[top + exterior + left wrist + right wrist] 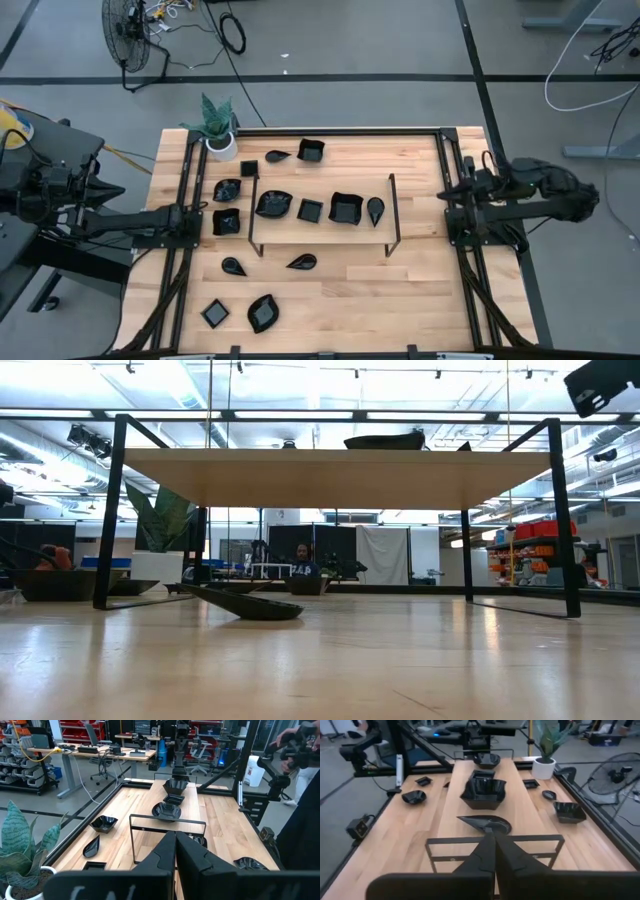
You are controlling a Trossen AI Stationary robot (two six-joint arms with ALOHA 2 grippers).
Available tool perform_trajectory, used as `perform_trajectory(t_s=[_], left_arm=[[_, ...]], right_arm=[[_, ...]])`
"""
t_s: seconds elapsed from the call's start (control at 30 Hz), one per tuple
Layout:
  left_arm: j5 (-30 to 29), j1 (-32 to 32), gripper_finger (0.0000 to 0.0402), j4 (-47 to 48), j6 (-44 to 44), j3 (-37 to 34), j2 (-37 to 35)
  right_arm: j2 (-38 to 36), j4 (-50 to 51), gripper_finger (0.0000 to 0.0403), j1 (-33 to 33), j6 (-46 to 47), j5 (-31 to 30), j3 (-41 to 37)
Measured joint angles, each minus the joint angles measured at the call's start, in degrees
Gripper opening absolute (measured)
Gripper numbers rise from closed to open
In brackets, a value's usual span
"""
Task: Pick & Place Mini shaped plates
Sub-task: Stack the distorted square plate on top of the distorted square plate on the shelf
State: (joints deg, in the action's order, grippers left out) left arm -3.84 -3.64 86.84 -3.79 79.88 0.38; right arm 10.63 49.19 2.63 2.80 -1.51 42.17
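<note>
While both my pincers, left pincer (175, 851) and right pincer (494, 851), are together at the bench (420, 290) edges, reaching carelessly could hit the wire frame (320, 215) over the plates (345, 208).

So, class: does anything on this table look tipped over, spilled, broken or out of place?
Nothing stands out. The mini shaped plates lie flat and unstacked on the table, four on the raised shelf. The potted plant stands upright. The left gripper and right gripper are shut at opposite edges.

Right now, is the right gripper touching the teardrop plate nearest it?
Apart. The high view shows the right gripper at the table's edge, bare wood between it and the teardrop plate.
</note>
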Motion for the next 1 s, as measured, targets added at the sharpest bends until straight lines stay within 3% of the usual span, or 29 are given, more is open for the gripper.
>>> perform_trajectory(t_s=[0.77, 1.0], left_arm=[[0.0, 0.0, 0.0018, 0.0, 0.0, 0.0, 0.0], [0.0, 0.0, 0.0018, 0.0, 0.0, 0.0, 0.0]], right_arm=[[-9.3, 0.1, 0.0006, 0.4, 0.3, -0.6, 0.0], [-9.1, 0.9, 0.0003, 0.9, 4.4, 1.1, 0.0]])
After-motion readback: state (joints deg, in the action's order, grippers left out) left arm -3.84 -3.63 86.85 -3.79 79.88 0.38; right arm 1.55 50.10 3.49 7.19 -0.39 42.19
